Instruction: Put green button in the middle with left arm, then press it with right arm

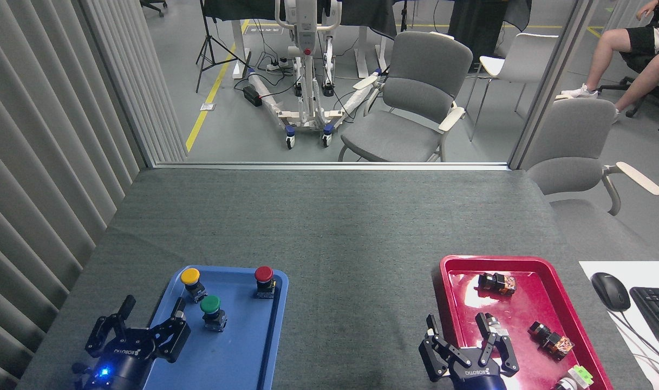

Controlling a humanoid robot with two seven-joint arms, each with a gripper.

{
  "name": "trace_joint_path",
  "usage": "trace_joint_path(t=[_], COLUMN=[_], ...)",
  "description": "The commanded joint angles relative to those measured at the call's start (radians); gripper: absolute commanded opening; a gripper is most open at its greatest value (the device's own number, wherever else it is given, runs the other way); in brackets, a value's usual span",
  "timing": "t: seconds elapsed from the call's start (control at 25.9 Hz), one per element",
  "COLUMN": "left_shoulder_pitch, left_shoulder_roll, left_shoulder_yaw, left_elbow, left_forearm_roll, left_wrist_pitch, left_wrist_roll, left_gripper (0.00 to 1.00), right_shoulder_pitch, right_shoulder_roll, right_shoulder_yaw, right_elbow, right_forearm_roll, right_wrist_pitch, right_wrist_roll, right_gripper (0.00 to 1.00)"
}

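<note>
- Table [329, 227]: covered in dark grey felt-like cloth; its middle is bare.
- Blue tray [237, 352]: near the table's front left corner, holding three push buttons, all upright.
- Green button [210, 305]: in the blue tray, towards its left side, standing on its black base, untouched.
- Yellow button [190, 277]: at the tray's far left corner, just beside the green one.
- Red button [263, 274]: at the tray's far right corner, well apart from the other two.
- Left gripper [150, 319]: at the tray's left edge, fingers spread and holding nothing; one fingertip is near the green button, not touching.
- Red tray [454, 303]: near the table's front right corner, holding several small black and orange parts.
- Right gripper [462, 338]: over the red tray's left edge, fingers spread, empty.
- Mouse [610, 291] and keyboard [657, 311]: on a white surface at the table's right edge.
</note>
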Motion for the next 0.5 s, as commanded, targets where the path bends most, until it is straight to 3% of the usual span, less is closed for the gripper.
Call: trace_joint_path(t=[0.0, 0.19, 0.46], left_shoulder_pitch=[-0.011, -0.003, 0.008], left_shoulder_roll=[0.006, 0.013, 0.015], left_shoulder_yaw=[-0.001, -0.001, -0.002], left_elbow=[0.005, 0.005, 0.015], left_forearm_roll=[0.006, 0.008, 0.004], left_wrist_pitch=[-0.001, -0.001, -0.001], left_wrist_roll=[0.001, 0.018, 0.022], left_gripper=[1.00, 1.00, 1.00], right_shoulder_pitch=[0.000, -0.011, -0.011], right_shoulder_roll=[-0.001, -0.001, 0.002], right_shoulder_yaw=[0.000, 0.045, 0.054], right_elbow=[-0.002, -0.004, -0.012], right_forearm_roll=[0.000, 0.014, 0.021], right_wrist_pitch=[0.039, 0.146, 0.152], right_wrist_roll=[-0.001, 0.000, 0.004], right_gripper=[1.00, 0.99, 0.99])
